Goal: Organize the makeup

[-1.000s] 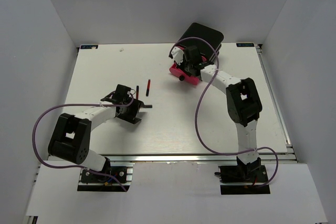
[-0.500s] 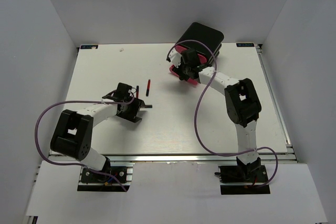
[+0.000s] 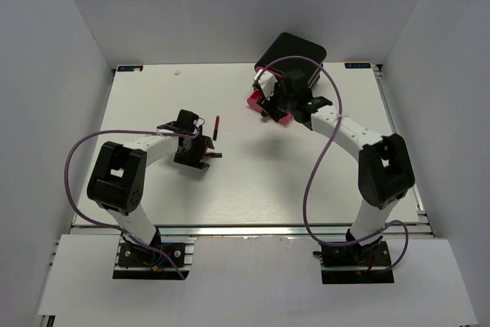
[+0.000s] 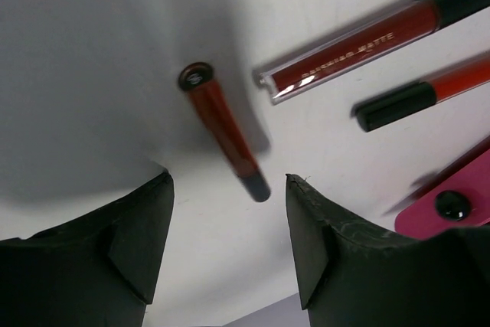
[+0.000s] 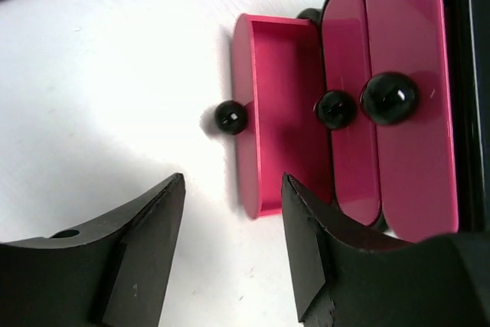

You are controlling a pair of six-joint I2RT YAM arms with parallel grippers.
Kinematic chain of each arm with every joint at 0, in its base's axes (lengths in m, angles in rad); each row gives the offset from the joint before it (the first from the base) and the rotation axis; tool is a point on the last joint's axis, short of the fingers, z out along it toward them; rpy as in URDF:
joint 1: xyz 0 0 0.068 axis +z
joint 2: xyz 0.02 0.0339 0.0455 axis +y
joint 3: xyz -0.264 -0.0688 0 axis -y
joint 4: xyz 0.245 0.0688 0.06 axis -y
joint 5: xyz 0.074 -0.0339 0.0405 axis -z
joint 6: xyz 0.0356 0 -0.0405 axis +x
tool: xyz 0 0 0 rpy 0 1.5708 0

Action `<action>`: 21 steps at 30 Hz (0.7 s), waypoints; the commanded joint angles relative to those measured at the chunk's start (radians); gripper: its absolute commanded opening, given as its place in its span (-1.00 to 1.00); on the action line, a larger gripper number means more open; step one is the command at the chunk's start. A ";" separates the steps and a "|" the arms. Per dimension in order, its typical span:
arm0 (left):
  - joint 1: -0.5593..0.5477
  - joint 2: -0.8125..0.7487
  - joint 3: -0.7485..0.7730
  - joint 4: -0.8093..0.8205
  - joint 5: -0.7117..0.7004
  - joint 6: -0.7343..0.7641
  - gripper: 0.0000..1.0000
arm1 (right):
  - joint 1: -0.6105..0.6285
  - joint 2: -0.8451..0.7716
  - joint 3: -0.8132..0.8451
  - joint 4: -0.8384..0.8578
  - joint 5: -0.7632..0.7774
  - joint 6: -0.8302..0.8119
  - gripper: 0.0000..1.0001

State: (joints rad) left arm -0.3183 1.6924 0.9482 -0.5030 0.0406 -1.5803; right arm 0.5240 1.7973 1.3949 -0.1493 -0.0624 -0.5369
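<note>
Three thin makeup sticks lie on the white table in the left wrist view: a red pencil with a dark tip (image 4: 222, 129), a clear red tube (image 4: 356, 45) and a black-and-red pencil (image 4: 425, 93). From above only one red stick (image 3: 217, 126) shows plainly. My left gripper (image 3: 200, 142) is open and empty, its jaws either side of the red pencil's tip (image 4: 228, 189). My right gripper (image 3: 269, 109) is open and empty just in front of the pulled-out bottom pink drawer (image 5: 276, 112). No beige tube or palettes are in view.
The black box (image 3: 295, 55) with three pink drawers (image 5: 406, 97) stands at the table's far middle-right. Each drawer has a black knob (image 5: 230, 117). Grey walls close in the table on three sides. A purple cable loops from each arm.
My right arm has swung its elbow out to the right and the gripper has drawn back from the drawer, which stays pulled out. My left gripper has moved forward toward the sticks.
</note>
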 commanded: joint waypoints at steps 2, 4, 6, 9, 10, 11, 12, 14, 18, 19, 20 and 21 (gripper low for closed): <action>-0.005 0.038 0.055 -0.020 -0.022 -0.050 0.37 | 0.001 -0.101 -0.092 0.036 -0.068 0.052 0.18; -0.007 0.055 0.069 -0.044 -0.025 -0.072 0.30 | 0.001 -0.139 -0.132 0.040 -0.082 0.061 0.18; -0.007 0.090 0.092 -0.068 -0.027 -0.073 0.09 | -0.001 -0.183 -0.155 0.039 -0.106 0.074 0.18; -0.010 0.124 0.097 -0.088 -0.004 -0.061 -0.39 | -0.001 -0.254 -0.183 -0.007 -0.187 0.045 0.40; -0.013 0.124 0.095 -0.101 -0.007 -0.061 -0.49 | -0.005 -0.274 -0.189 -0.019 -0.227 0.028 0.53; -0.016 0.119 0.092 -0.107 -0.018 -0.063 -0.56 | -0.010 -0.323 -0.213 -0.029 -0.270 -0.012 0.67; -0.019 0.101 0.078 -0.115 -0.027 -0.069 -0.65 | -0.016 -0.352 -0.230 -0.026 -0.345 -0.032 0.79; -0.025 0.081 0.055 -0.108 -0.027 -0.070 -0.71 | -0.018 -0.427 -0.285 0.005 -0.384 -0.046 0.79; -0.034 0.033 0.015 -0.126 -0.024 -0.069 -0.99 | -0.027 -0.480 -0.306 0.028 -0.422 -0.022 0.79; -0.045 0.003 0.000 -0.140 -0.022 -0.070 -1.00 | -0.033 -0.487 -0.310 0.031 -0.431 -0.017 0.79; -0.053 -0.019 -0.009 -0.143 -0.022 -0.069 -1.00 | -0.038 -0.507 -0.316 0.048 -0.439 -0.015 0.79; -0.062 -0.042 -0.017 -0.150 -0.024 -0.079 -1.00 | -0.042 -0.518 -0.326 0.059 -0.448 -0.014 0.79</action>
State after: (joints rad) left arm -0.3538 1.7229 0.9726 -0.5655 0.0509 -1.6505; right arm 0.5007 1.3052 1.0962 -0.1463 -0.4404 -0.5560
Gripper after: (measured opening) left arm 0.257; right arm 0.894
